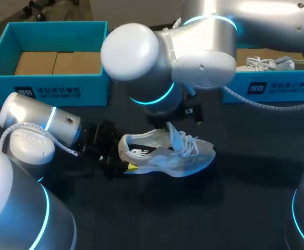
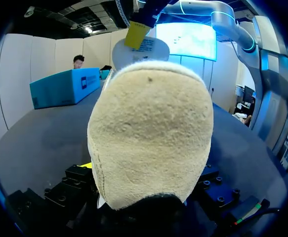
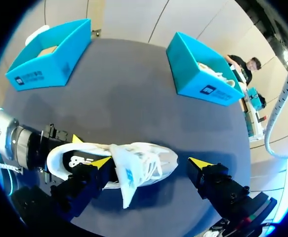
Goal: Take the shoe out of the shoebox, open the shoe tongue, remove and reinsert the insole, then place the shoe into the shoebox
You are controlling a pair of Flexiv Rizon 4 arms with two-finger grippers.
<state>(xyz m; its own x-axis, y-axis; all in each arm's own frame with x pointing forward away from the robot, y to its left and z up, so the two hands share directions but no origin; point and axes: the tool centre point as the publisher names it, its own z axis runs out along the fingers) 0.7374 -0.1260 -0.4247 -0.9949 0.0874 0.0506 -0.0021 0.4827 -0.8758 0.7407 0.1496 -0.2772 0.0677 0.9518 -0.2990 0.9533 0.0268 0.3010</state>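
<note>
A white and grey sneaker (image 1: 165, 154) stands upright on the dark table (image 1: 235, 208), toe to the right. My left gripper (image 1: 126, 155) is shut on its heel; the beige heel (image 2: 151, 133) fills the left wrist view. The tongue (image 1: 171, 133) stands up out of the shoe, its label side (image 2: 143, 49) showing. My right gripper (image 3: 150, 163) hangs open above the shoe (image 3: 144, 158), fingers wide apart. One yellow fingertip (image 3: 102, 162) is by the collar and tongue (image 3: 126, 178), the other (image 3: 199, 163) is off past the toe.
An open teal shoebox (image 1: 5, 62) with brown card inside stands at the back left. A second teal box (image 1: 269, 88) at the back right holds another white shoe (image 1: 277, 63). My right arm's big elbow (image 1: 141, 52) rises over the table's middle.
</note>
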